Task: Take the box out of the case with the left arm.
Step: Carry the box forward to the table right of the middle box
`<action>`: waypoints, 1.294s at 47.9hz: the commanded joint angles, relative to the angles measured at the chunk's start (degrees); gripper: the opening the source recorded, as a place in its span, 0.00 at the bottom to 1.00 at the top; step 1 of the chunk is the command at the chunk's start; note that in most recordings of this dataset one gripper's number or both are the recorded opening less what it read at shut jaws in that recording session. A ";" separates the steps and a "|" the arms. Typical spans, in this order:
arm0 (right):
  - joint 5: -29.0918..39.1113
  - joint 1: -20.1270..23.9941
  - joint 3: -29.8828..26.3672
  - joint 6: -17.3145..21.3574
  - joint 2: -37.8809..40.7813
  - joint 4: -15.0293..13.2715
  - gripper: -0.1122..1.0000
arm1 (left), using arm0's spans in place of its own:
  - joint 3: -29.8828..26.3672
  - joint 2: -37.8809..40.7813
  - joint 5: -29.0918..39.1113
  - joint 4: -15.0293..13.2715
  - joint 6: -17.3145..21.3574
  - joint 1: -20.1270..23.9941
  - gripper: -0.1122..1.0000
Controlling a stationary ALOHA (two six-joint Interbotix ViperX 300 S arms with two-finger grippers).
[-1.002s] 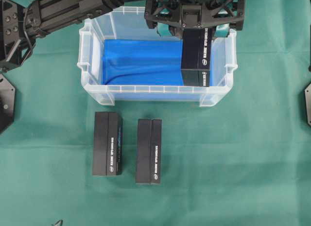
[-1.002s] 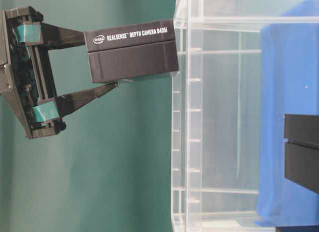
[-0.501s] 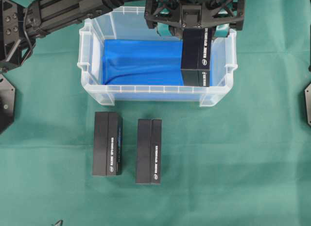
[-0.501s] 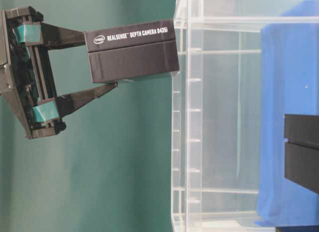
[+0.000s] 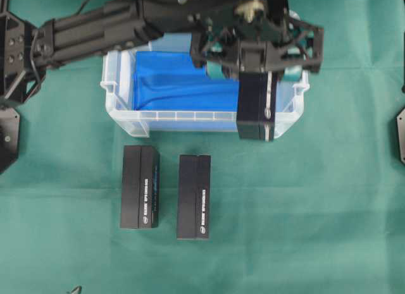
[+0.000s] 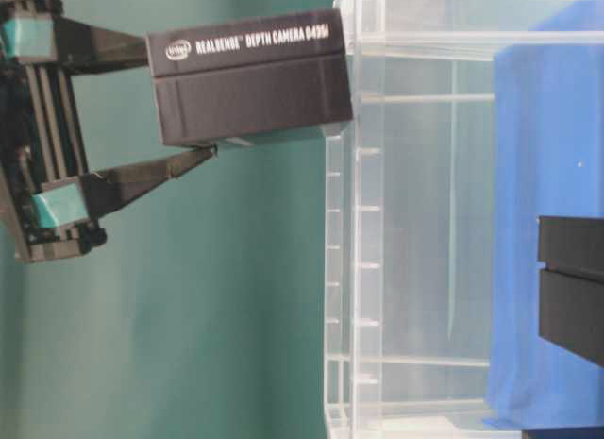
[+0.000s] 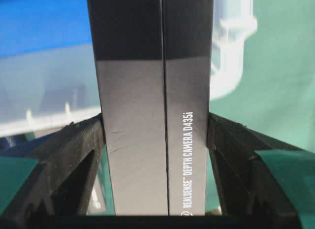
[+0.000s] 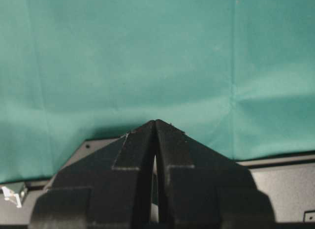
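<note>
My left gripper (image 5: pixel 254 71) is shut on a black box (image 5: pixel 255 110) printed "RealSense Depth Camera D435i". The box hangs over the front right wall of the clear case (image 5: pixel 120 114), its lower end past the front rim. In the table-level view the box (image 6: pixel 250 90) has its far end at the level of the case rim (image 6: pixel 344 42). The left wrist view shows the box (image 7: pixel 152 66) pressed between both fingers (image 7: pixel 81 140), over the case's wall (image 7: pixel 231 42). A blue sheet (image 5: pixel 177 85) lines the case bottom. My right gripper (image 8: pixel 155 123) is shut and holds nothing, over green cloth.
Two more black boxes (image 5: pixel 140 187) (image 5: pixel 193 197) lie side by side on the green cloth in front of the case. The left arm's dark tube (image 5: pixel 95 31) crosses the case's back left corner. A black plate (image 5: pixel 7 133) sits at the left edge.
The left gripper has carried the box from the case's right end toward the front, so it now overlaps the front wall. The right gripper shows no earlier view.
</note>
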 commanded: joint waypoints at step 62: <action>-0.09 0.00 -0.70 0.09 0.00 0.62 0.11 | -0.62 -2.20 -0.18 2.46 -15.29 -14.85 0.64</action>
